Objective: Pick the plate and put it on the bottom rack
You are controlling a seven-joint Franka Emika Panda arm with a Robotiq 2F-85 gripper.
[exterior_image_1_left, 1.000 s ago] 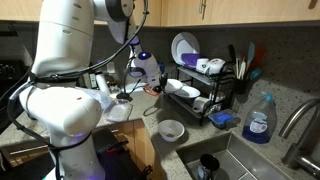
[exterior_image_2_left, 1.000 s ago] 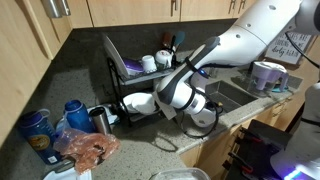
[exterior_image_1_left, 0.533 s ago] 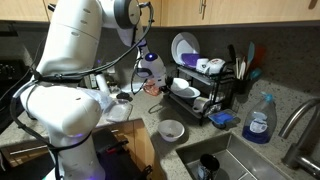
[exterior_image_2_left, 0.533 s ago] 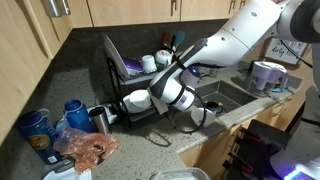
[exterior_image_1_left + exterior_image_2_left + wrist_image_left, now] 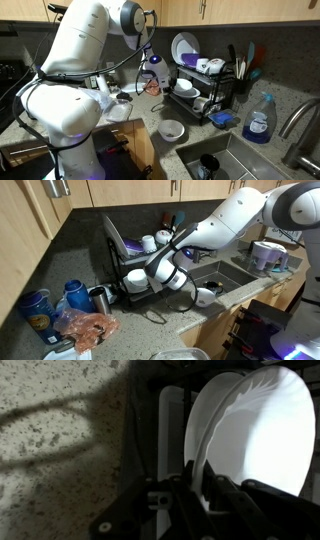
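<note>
The plate (image 5: 250, 430) is a small white round dish, held upright on edge by its rim in my gripper (image 5: 198, 485), which is shut on it. In an exterior view the plate (image 5: 137, 279) hangs at the open end of the black wire dish rack, level with the bottom rack (image 5: 133, 293); my gripper (image 5: 153, 277) is just beside it. In an exterior view the gripper (image 5: 158, 76) sits at the near end of the bottom rack (image 5: 197, 103). Whether the plate touches the wires I cannot tell.
The upper tier holds a large white plate (image 5: 183, 47) and mugs (image 5: 210, 66). A white bowl (image 5: 171, 129) sits on the granite counter (image 5: 60, 440) by the sink (image 5: 228, 158). A blue soap bottle (image 5: 259, 120) and the faucet (image 5: 296, 120) stand further along. Blue drink bottles (image 5: 35, 305) and a packet (image 5: 90, 330) lie near the wall.
The arm has carried the plate closer to the rack over the last second, the gripper staying shut on its rim.
</note>
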